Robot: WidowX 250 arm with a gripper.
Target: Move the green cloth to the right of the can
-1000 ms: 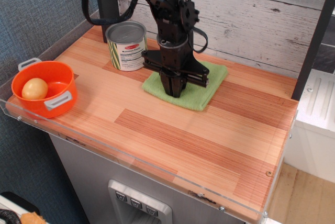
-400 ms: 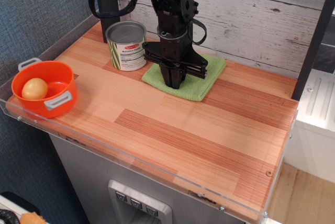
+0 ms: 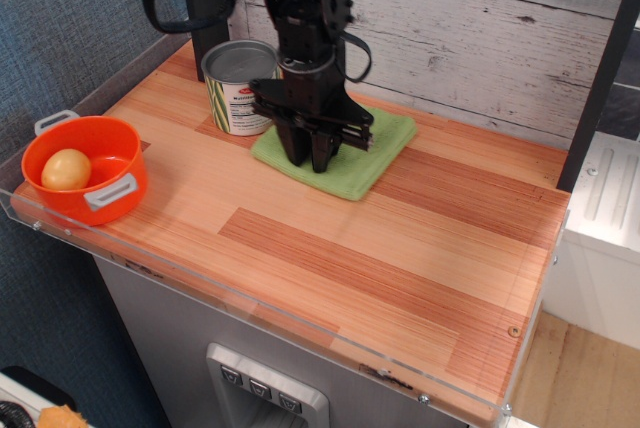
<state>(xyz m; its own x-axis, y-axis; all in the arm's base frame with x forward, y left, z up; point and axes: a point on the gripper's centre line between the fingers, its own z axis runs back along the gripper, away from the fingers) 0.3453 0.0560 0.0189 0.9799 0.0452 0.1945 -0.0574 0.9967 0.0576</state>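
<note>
On the worktop (image 3: 330, 238), cloth (image 3: 375, 153) lies flat just right of the can (image 3: 238, 86), nearly touching it, with the gripper (image 3: 309, 160) pointing down onto its left part, fingers slightly apart and tips at the fabric; orange bowl (image 3: 88, 168) holding a yellowish ball sits far left.

The claw (image 3: 308, 156) points down onto the green cloth (image 3: 345, 153), fingers slightly parted. The cloth lies flat on the bench (image 3: 400, 238), just beside the can (image 3: 238, 88).
</note>
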